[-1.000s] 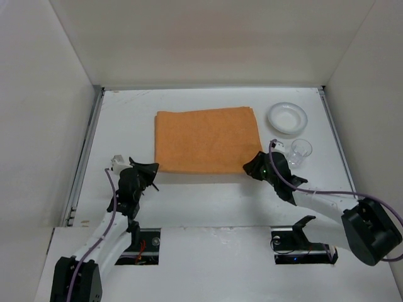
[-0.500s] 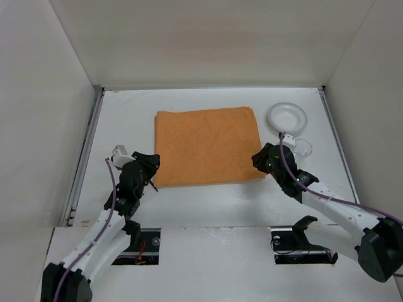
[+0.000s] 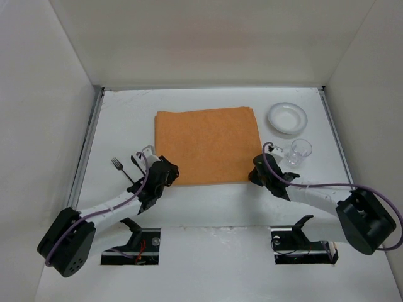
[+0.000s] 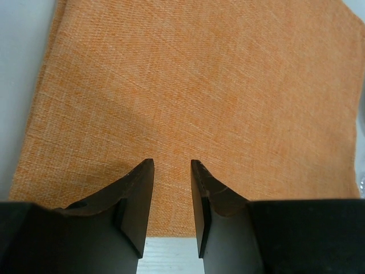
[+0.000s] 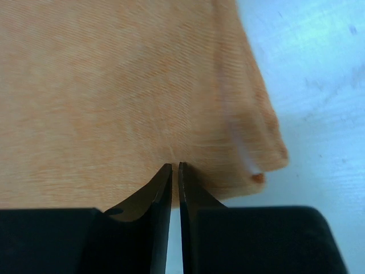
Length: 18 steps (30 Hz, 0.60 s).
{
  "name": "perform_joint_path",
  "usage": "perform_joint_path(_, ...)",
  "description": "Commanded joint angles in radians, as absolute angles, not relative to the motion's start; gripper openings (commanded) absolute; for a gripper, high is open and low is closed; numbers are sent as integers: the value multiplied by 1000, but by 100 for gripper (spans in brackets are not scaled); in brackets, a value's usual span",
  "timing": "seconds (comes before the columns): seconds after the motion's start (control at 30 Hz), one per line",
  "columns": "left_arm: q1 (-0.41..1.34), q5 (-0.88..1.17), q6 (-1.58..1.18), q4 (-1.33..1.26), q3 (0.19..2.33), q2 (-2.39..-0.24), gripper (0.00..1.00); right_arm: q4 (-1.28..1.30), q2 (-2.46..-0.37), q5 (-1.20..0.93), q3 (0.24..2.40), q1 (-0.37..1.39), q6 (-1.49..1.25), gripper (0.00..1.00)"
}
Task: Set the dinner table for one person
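Underneath, the white table [image 3: 208,201], wide between its side rails, with an orange cloth [image 3: 208,145] flat on its middle. Over the cloth's near left corner, left gripper [image 4: 171,162], jaws parted, gripping nothing. At the near right corner, right gripper [image 5: 175,165], clenched on the cloth's puckered edge. Left of the cloth, a fork [image 3: 119,167]; to the right, a dish [image 3: 287,117] and a glass [image 3: 301,151].

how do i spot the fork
On the matte white table, find the orange rectangular cloth mat. Left of its near-left corner lies a small dark fork, the only thin pronged thing; the white round bowl and clear cup sit right.
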<state>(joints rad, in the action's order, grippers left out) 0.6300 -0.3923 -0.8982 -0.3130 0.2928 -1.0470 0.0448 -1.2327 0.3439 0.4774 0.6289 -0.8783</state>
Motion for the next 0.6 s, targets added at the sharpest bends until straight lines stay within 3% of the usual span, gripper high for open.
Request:
perform_joint_path(0.0, 639, -474, -877, -296, 318, -1054, 29, 17, -1261, 367, 459, 630, -956, 17)
perform_joint_path(0.2, 680, -580, -799, -215, 357, -1006, 30, 84, -1135, 431, 534, 634, -918, 43)
perform_joint_path(0.4, 731, -617, -652, -343, 459, -1011, 35, 60, -1011, 443, 724, 566, -723, 53)
perform_joint_path(0.43, 739, -609, -625, -389, 471, -1034, 36, 51, -1009, 439, 760, 527, -691, 51)
perform_joint_path(0.5, 748, -598, -588, -461, 483, -1074, 37, 19, -1026, 434, 823, 428, -646, 35)
perform_joint_path(0.53, 757, -591, -571, -495, 485, -1089, 38, 11, -1044, 411, 857, 368, -640, 15)
perform_joint_path(0.57, 760, -585, -562, -521, 485, -1098, 39, 5, -1067, 364, 889, 314, -632, 4)
